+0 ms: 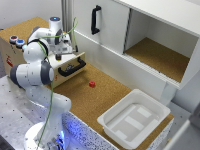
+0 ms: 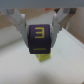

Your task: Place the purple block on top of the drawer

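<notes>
Fingers (image 2: 41, 31) clamped on purple block (image 2: 40, 39), seemingly above drawer (image 1: 70, 64)

"3" on purple block (image 2: 40, 39)

A robotics lab is indicated: a perforated metal breadboard (image 1: 12, 95) is seen beneath the arm's base, beside a cork-covered worktop (image 1: 95, 100) with mock white cabinetry (image 1: 150, 30).
</notes>
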Available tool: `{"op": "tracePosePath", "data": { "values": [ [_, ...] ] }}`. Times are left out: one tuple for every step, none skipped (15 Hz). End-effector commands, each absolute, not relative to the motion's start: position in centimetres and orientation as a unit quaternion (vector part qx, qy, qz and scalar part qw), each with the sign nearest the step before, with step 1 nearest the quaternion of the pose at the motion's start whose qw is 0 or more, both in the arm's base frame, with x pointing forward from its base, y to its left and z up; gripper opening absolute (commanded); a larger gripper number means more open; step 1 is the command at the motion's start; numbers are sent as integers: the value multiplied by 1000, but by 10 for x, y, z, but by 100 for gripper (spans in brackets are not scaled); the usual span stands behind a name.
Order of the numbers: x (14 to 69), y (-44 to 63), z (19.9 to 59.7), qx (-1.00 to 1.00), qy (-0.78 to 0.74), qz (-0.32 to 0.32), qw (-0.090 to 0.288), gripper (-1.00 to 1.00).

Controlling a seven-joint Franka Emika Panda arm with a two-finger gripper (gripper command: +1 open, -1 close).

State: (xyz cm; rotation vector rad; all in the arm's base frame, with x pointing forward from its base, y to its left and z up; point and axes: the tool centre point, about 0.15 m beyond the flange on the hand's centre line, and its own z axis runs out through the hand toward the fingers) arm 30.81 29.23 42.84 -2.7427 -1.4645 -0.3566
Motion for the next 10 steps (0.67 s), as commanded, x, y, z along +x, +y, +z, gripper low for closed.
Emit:
{"op": "tracePosePath", "data": {
  "values": [
    [333,346,464,-862,-495,-98,-45,-100],
    [337,357,469,-857,-503,-103,-43,-100],
    [340,368,474,-851,-512,-107,-47,-100],
    [344,380,479,-846,-519,-112,-45,-100],
    [347,391,483,-840,-528,-115,-46,-100],
    [350,402,485,-836,-535,-113,-41,-100],
    [352,410,485,-832,-541,-112,-38,-100],
    [354,423,482,-826,-553,-106,-29,-100],
    [355,434,481,-816,-569,-102,-15,-100],
    [354,444,479,-804,-585,-101,-19,-100]
  ]
}}
